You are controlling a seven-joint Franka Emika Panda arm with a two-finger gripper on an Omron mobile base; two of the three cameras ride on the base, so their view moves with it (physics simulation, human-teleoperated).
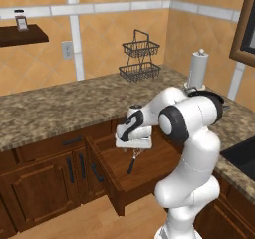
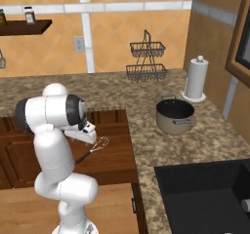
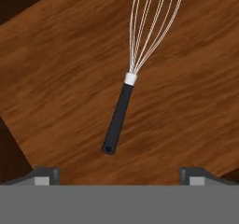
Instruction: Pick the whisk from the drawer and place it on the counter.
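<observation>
The whisk (image 3: 122, 111) lies flat on the wood bottom of the open drawer (image 3: 56, 78), black handle toward me and wire head pointing away. My gripper (image 3: 119, 175) hovers just above it, open, its two fingertips (image 3: 44, 174) spread wide to either side of the handle's end, nothing between them. From the left base view my gripper (image 1: 135, 150) points down into the drawer (image 1: 159, 158), right over the whisk (image 1: 132, 163). The right base view has the whisk (image 2: 96, 146) beside my hand in the drawer (image 2: 117, 157). The granite counter (image 1: 60, 108) runs behind and to the right.
A grey pot (image 2: 175, 116) stands on the counter (image 2: 146, 101) right of the drawer. A paper towel roll (image 2: 196, 78) and a wire basket (image 2: 146, 60) sit at the back corner. A dark sink (image 2: 200, 194) lies at the near right. A wall shelf (image 1: 20, 34) hangs upper left.
</observation>
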